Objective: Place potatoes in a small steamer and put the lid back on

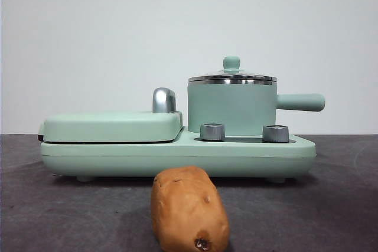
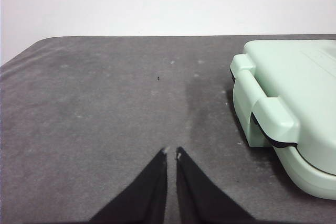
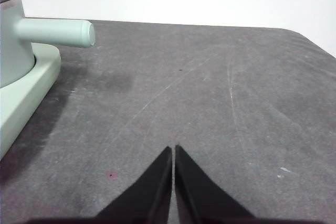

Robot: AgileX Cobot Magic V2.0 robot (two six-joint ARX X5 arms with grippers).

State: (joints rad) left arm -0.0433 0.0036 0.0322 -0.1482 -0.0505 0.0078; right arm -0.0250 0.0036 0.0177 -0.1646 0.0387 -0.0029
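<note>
Worktop point(image 1: 342, 205): dark grey mat carrying everything; bare under both arms in the wrist views
Green cooker base point(image 1: 248, 151): long mint appliance across the middle of the front view; flat lidded griddle point(image 1: 112, 126) on one half, small steamer on the other; two steel dials point(image 1: 212, 131) along its front edge
Small steamer point(image 1: 231, 109): upright on the base, straight side handle point(image 1: 301, 102) pointing away from the griddle; the right wrist view shows that handle point(image 3: 58, 31) close by, so the right arm looks the better placed for it
Potato point(image 1: 188, 209): lying on the worktop in front of the base, apart from it, nearest the camera; dark spot on the end facing us
Lid point(image 1: 232, 78): seated on the steamer rim, green knob point(image 1: 231, 62) on top; it closes the pot, so I judge lifting it off to be the step in hand
Left end effector point(image 2: 171, 153): jaws nearly together, holding nothing; hovers over bare worktop just beside the griddle's corner point(image 2: 262, 114)
Right end effector point(image 3: 174, 148): jaws nearly together, empty
Doing it well: spread the jaws first; come down over the knob from above, centred; pinch below its bulge; lift straight up so the rim clears without dragging the pot; set the lid aside, clear of the potato
</note>
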